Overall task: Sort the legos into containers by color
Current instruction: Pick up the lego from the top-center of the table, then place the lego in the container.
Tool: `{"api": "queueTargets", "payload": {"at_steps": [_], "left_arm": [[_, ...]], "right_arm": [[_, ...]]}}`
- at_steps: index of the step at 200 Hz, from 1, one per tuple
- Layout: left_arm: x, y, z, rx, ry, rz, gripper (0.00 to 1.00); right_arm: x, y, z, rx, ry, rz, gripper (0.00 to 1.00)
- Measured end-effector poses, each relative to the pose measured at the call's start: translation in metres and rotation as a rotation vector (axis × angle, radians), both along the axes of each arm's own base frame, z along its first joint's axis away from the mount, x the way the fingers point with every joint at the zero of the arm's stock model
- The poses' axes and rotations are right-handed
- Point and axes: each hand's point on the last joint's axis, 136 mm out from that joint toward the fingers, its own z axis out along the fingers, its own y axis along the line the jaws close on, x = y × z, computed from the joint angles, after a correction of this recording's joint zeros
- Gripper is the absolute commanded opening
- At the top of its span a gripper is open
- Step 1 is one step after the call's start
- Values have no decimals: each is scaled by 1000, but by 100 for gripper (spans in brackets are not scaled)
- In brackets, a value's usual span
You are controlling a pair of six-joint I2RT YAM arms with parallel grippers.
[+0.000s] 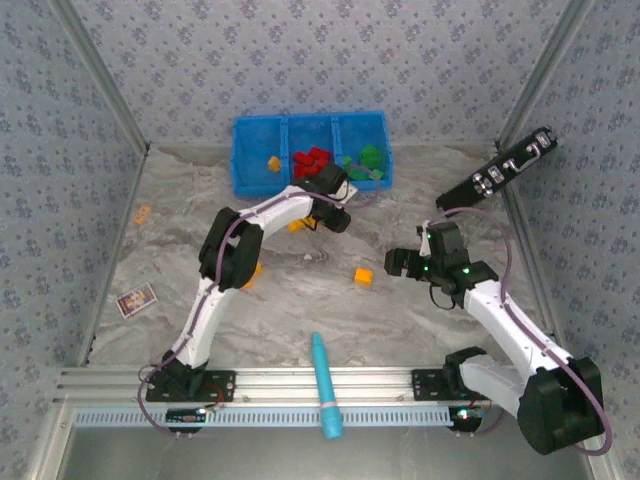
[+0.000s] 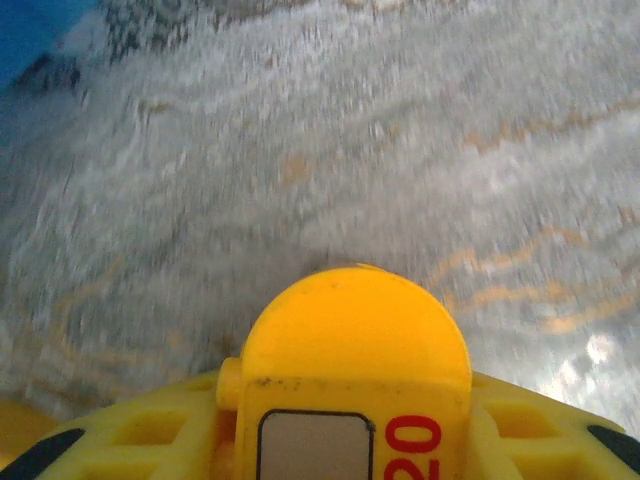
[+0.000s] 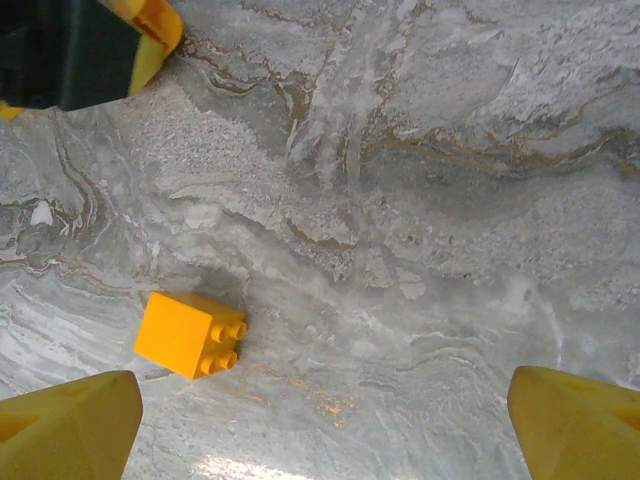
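Right gripper (image 3: 320,425) is hovering, jaws wide apart, orange brick (image 3: 190,335) lying off-centre between them, needing centring, then lowering; left gripper (image 1: 335,214) jaws are closed on a yellow brick.

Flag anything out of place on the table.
Teal pen lies across the near rail, overhanging it. A small card sits at the left edge, and a long black device is propped at the far right. None are sort items.

Bin (image 1: 255,140) at the back — bricks (image 1: 312,160) inside; a loose brick (image 1: 364,275) before it — pen (image 1: 324,375) nearest.
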Motion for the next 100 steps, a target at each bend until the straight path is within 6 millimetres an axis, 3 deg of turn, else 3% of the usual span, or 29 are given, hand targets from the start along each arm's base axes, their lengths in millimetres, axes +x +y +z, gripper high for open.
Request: {"api": "queueTargets", "payload": {"at_steps": [32,77,100], "left_arm": [[-13,15,39,0,-42,1,40],[-15,30,137,-60,-221,8,39],[-13,43,177,-78,-303,25,38]], "right_arm": [[-5,2,-9,13,30,-4,95],[-8,8,-20,19,67,1,95],[-8,11,-21,25,74,1,95]]}}
